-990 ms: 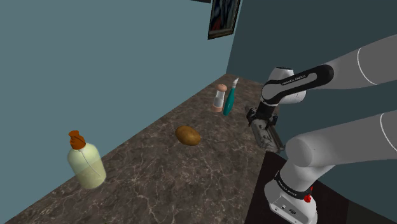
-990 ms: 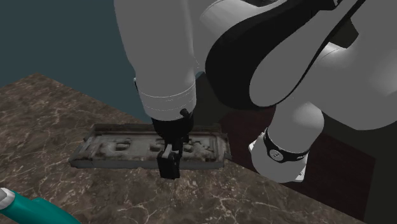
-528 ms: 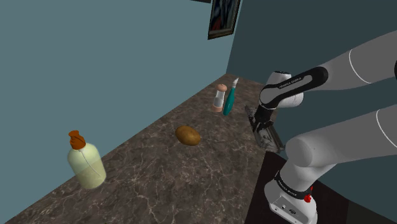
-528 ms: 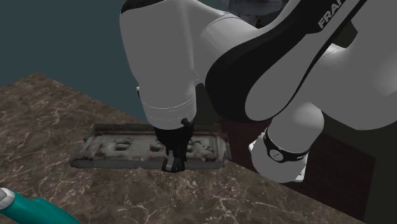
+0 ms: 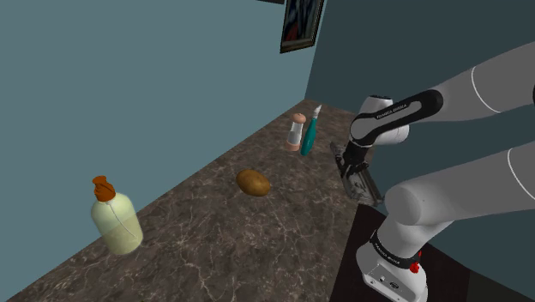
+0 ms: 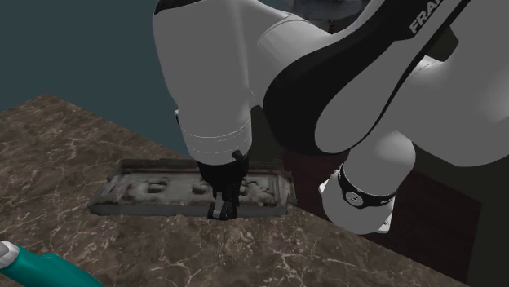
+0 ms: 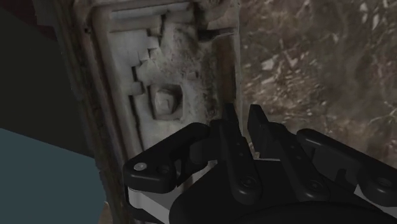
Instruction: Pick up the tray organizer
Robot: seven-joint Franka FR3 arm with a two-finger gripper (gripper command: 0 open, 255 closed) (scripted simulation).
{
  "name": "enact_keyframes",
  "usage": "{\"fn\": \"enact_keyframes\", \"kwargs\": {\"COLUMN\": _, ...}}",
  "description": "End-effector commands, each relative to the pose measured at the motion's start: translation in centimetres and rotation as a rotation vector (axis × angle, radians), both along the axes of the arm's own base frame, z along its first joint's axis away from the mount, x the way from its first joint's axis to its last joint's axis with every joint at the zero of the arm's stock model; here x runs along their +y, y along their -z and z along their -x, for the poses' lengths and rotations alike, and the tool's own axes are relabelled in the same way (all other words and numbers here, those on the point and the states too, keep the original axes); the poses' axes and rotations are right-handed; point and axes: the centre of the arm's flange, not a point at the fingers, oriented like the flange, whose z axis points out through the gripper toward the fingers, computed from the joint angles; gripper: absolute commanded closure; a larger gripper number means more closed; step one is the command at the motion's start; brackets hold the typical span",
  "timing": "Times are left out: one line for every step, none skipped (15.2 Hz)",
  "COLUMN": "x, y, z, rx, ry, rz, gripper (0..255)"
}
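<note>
Clasping tray organizer (image 7: 167, 73) rim between fingers (image 7: 230, 137)

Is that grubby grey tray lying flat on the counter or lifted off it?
Flat. The shallow grey tray organizer rests level on the brown marbled counter, no gap beneath, with the black gripper at its near rim.

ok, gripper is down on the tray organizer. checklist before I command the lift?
1. Gripper at the near rim of the tray organizer: ok.
2. Fingers closed with the rim between them: ok.
3. Tray organizer flat on the countertop, not yet lifted: ok.
4. Grip at mid-length: not ok. It sits toward the second exterior view's right, so the tray may tip.
5. Depth of the bite on the rim: cannot tell.
6. Teal bottle and brown potato apart from the tray: ok.
</note>
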Motion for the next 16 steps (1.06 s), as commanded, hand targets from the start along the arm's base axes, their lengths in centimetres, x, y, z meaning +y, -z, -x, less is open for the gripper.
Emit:
{"fn": "enact_keyframes", "kwargs": {"x": 0.0, "y": -0.8, "z": 0.0, "rx": 0.000, "ry": 0.000, "rz": 0.000, "gripper": 255}}
{"fn": "enact_keyframes", "kwargs": {"x": 0.0, "y": -1.3, "z": 0.0, "rx": 0.000, "ry": 0.000, "rz": 0.000, "gripper": 255}}
{"fn": "enact_keyframes", "kwargs": {"x": 0.0, "y": -1.8, "z": 0.0, "rx": 0.000, "ry": 0.000, "rz": 0.000, "gripper": 255}}
{"fn": "enact_keyframes", "kwargs": {"x": 0.0, "y": -2.3, "z": 0.0, "rx": 0.000, "ry": 0.000, "rz": 0.000, "gripper": 255}}
{"fn": "enact_keyframes", "kwargs": {"x": 0.0, "y": -2.9, "z": 0.0, "rx": 0.000, "ry": 0.000, "rz": 0.000, "gripper": 255}}
{"fn": "enact_keyframes", "kwargs": {"x": 0.0, "y": -3.4, "z": 0.0, "rx": 0.000, "ry": 0.000, "rz": 0.000, "gripper": 255}}
{"fn": "enact_keyframes", "kwargs": {"x": 0.0, "y": -3.9, "z": 0.0, "rx": 0.000, "ry": 0.000, "rz": 0.000, "gripper": 255}}
{"fn": "enact_keyframes", "kwargs": {"x": 0.0, "y": -4.5, "z": 0.0, "rx": 0.000, "ry": 0.000, "rz": 0.000, "gripper": 255}}
{"fn": "enact_keyframes", "kwargs": {"x": 0.0, "y": -5.0, "z": 0.0, "rx": 0.000, "ry": 0.000, "rz": 0.000, "gripper": 255}}
{"fn": "enact_keyframes", "kwargs": {"x": 0.0, "y": -5.5, "z": 0.0, "rx": 0.000, "ry": 0.000, "rz": 0.000, "gripper": 255}}
{"fn": "enact_keyframes", "kwargs": {"x": 0.0, "y": -6.0, "z": 0.0, "rx": 0.000, "ry": 0.000, "rz": 0.000, "gripper": 255}}
{"fn": "enact_keyframes", "kwargs": {"x": 0.0, "y": -6.6, "z": 0.0, "rx": 0.000, "ry": 0.000, "rz": 0.000, "gripper": 255}}
{"fn": "enact_keyframes", "kwargs": {"x": 0.0, "y": -7.1, "z": 0.0, "rx": 0.000, "ry": 0.000, "rz": 0.000, "gripper": 255}}
{"fn": "enact_keyframes", "kwargs": {"x": 0.0, "y": -7.6, "z": 0.0, "rx": 0.000, "ry": 0.000, "rz": 0.000, "gripper": 255}}
{"fn": "enact_keyframes", "kwargs": {"x": 0.0, "y": -7.7, "z": 0.0, "rx": 0.000, "ry": 0.000, "rz": 0.000, "gripper": 255}}
{"fn": "enact_keyframes", "kwargs": {"x": 0.0, "y": -7.7, "z": 0.0, "rx": 0.000, "ry": 0.000, "rz": 0.000, "gripper": 255}}
